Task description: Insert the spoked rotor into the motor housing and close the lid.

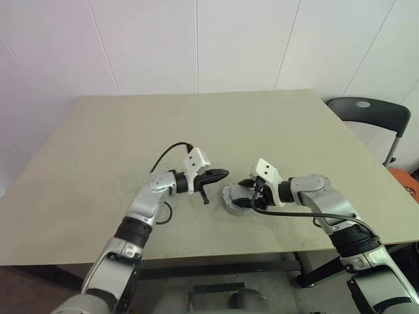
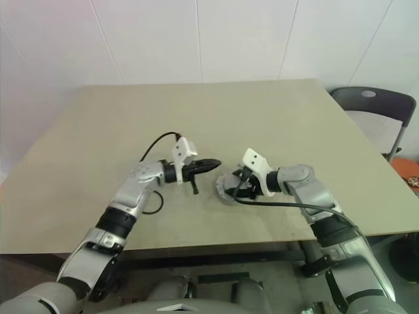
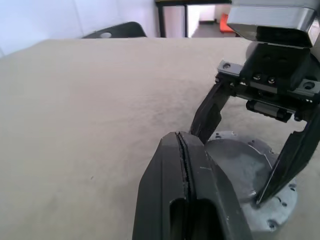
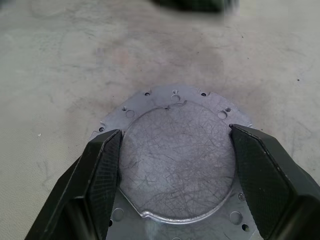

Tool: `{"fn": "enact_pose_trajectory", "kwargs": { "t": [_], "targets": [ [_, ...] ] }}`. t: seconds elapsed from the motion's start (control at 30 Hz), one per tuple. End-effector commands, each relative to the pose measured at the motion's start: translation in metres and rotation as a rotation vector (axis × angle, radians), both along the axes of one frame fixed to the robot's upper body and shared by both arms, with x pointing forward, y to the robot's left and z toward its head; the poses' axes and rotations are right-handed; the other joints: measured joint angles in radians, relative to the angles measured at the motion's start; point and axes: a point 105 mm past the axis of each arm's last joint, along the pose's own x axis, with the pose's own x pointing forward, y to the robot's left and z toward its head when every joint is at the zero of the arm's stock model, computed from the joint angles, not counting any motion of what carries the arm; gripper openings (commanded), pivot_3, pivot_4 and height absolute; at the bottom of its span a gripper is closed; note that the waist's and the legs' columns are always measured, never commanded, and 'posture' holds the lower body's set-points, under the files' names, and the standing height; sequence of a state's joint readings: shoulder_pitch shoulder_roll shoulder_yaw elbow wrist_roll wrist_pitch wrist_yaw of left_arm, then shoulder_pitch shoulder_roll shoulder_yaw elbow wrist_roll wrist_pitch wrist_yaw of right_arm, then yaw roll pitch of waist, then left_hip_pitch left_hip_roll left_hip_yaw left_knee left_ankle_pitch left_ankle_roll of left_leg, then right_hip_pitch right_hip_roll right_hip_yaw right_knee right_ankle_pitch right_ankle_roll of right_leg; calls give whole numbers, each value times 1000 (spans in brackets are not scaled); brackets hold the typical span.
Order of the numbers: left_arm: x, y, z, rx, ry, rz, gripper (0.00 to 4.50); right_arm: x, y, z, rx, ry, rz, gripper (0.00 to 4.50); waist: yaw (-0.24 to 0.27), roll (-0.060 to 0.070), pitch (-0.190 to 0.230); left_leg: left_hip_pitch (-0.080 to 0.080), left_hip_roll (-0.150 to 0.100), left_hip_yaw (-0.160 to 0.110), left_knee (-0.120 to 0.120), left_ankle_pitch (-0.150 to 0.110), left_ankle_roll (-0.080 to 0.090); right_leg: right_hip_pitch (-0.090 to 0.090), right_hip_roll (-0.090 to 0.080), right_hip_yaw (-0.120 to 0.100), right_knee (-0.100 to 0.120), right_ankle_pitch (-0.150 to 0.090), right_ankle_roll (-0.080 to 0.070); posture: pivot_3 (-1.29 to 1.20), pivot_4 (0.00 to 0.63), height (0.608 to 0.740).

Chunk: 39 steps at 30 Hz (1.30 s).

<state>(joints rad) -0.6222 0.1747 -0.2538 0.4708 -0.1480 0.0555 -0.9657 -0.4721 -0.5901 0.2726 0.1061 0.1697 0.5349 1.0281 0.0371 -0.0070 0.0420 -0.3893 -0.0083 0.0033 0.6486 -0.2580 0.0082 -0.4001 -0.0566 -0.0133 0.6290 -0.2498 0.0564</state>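
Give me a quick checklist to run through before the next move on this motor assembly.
1. Right gripper straddles the lid, jaws spread: ok.
2. Jaws actually pressing the lid's edge: cannot tell.
3. Lid lying level on its flanged base: ok, it looks flat.
4. Left gripper shut and holding nothing: ok.
5. Left gripper apart from the right gripper: ok, there is a gap between them.
6. Rotor seated under the lid: cannot tell.

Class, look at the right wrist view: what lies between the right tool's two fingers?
The lid, a dull grey round cap, lies flat on its flanged base between the right tool's spread fingers.
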Motion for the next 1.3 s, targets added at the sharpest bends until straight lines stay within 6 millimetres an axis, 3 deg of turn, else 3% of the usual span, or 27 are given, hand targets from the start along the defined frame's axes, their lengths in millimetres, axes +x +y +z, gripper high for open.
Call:
{"fn": "enact_pose_trajectory", "kwargs": {
  "t": [0.03, 0.17, 0.27, 0.43, 0.53, 0.6, 0.7, 0.9, 1.0, 1.3],
  "targets": [
    [-1, -16, -7, 111, -20, -84, 0, -12, -6, -32, -78, 105, -3, 3045, -1, 0, 0, 0, 0, 0, 0, 0, 0, 0, 0, 0, 0, 0, 0, 0, 0, 740],
    [-11, -20, -29, 239, 0, -158, 0, -13, -6, -31, -70, 98, -9, 3045, 0, 0, 0, 1, 1, 0, 0, 0, 0, 1, 3, 0, 0, 0, 0, 0, 0, 740],
    [-14, -4, -53, 407, 32, -169, 0, -15, -6, -32, -66, 99, -15, 3045, 1, -1, 0, 2, 3, -2, 0, 0, 0, 3, 7, 2, 0, 0, 0, 0, 0, 740],
    [-21, 9, -64, 464, 106, -173, 0, -11, -4, -30, -43, 83, -33, 3045, 1, 0, -1, 11, 4, -3, -1, 0, 0, 10, 7, 2, -2, -3, 4, 0, 0, 740],
    [-23, 12, -66, 468, 108, -161, 0, -3, -2, -23, -8, 60, -63, 3045, -3, 0, -2, 15, 4, -3, -2, -1, 0, 12, 7, 2, -4, -3, 4, 0, 0, 740],
    [-23, 11, -64, 442, 112, -145, 0, -2, -3, -23, -8, 61, -66, 3772, -4, 0, -3, 16, 4, -3, -2, -1, 0, 12, 6, 2, -4, -3, 4, 0, 0, 740],
    [-25, 13, -65, 415, 127, -119, 0, 0, -5, -22, -6, 57, -80, 4481, -5, 0, -5, 16, 5, -4, -2, -1, 0, 12, 5, 3, -3, -3, 4, 0, 0, 740],
    [-31, 15, -70, 377, 177, -100, 0, 0, -3, -10, 69, 48, -64, 4481, -4, 1, -6, 16, 5, -4, -2, -1, 0, 12, 5, 3, -3, -3, 4, 0, 0, 740],
    [-32, 16, -73, 383, 180, -91, 0, 2, -3, 9, 186, 63, -73, 4481, -2, 1, -6, 15, 5, -4, -2, -1, 0, 11, 4, 3, -3, -3, 4, 0, 0, 740],
    [-30, 15, -74, 381, 176, -78, 0, 13, -38, 38, 344, 100, -205, 4481, 0, 1, -6, 14, 4, -4, -2, -1, 0, 11, 3, 3, -3, -3, 3, 0, 0, 740]
  ]
}}
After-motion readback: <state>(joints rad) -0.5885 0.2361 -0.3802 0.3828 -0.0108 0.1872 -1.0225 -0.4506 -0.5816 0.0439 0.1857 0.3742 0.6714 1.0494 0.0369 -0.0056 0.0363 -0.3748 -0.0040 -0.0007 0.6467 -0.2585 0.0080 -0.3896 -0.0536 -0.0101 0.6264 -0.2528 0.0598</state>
